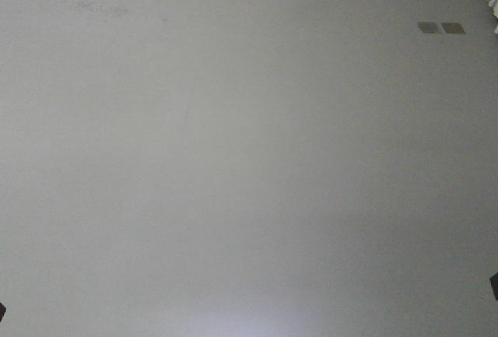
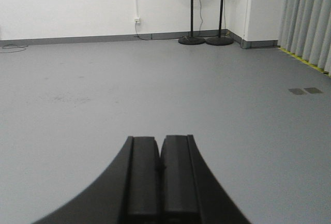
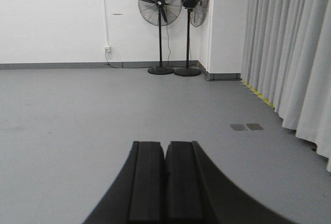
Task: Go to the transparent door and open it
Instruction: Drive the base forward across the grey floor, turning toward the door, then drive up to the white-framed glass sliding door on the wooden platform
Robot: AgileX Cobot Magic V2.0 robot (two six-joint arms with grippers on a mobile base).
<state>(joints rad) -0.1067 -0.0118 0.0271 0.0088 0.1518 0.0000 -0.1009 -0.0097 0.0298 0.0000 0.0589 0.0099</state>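
The transparent door is out of view in all three views. My left gripper is shut and empty, its black pads pressed together, held above the bare grey floor. My right gripper is also shut and empty, pointing across the floor toward the far wall. The front view shows mostly grey floor.
Two black pedestal fans stand at the far white wall near a corner pillar; they also show in the left wrist view. Grey curtains hang along the right, with a yellow floor line beneath. Two dark floor plates lie near the curtains.
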